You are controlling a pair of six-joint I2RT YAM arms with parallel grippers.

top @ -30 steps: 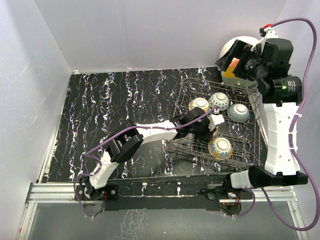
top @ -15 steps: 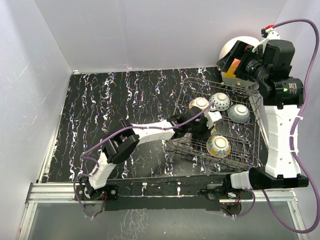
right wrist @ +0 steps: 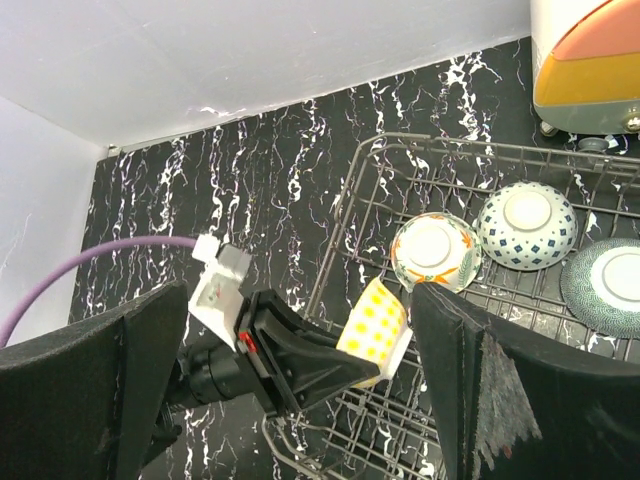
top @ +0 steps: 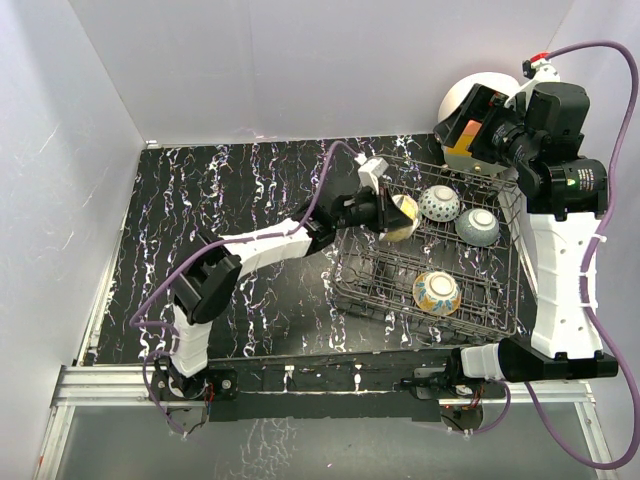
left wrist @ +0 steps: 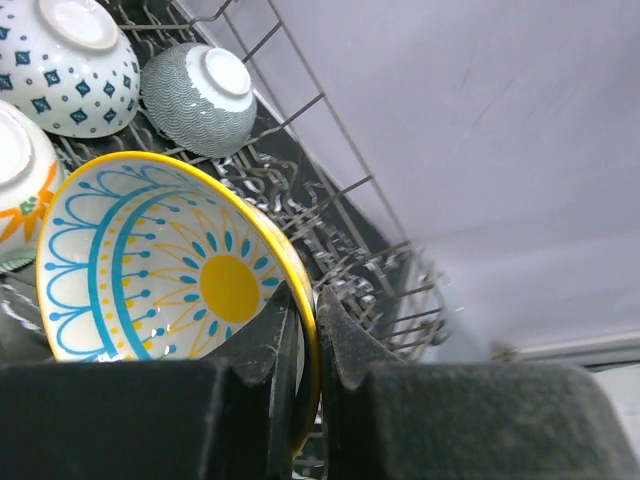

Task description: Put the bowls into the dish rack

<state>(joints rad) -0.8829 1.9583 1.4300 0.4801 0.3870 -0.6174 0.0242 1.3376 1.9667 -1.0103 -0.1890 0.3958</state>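
Note:
My left gripper is shut on the rim of a yellow bowl, one jaw inside and one outside. It holds the bowl tilted on edge over the far left part of the dish rack. The right wrist view shows the bowl's yellow-dotted outside. An orange floral bowl, a blue-patterned bowl and a grey bowl lie upside down in the rack's far row. Another bowl sits in the near part, its painted outside showing. My right gripper is open and empty, high above the rack's far side.
A round white-and-orange appliance stands behind the rack in the back right corner. White walls close in the black marbled table at the back and both sides. The left arm's purple cable arches over the rack's left edge.
My left gripper has moved from the rack's middle up and toward its far left, carrying the yellow bowl. The right arm has barely moved.

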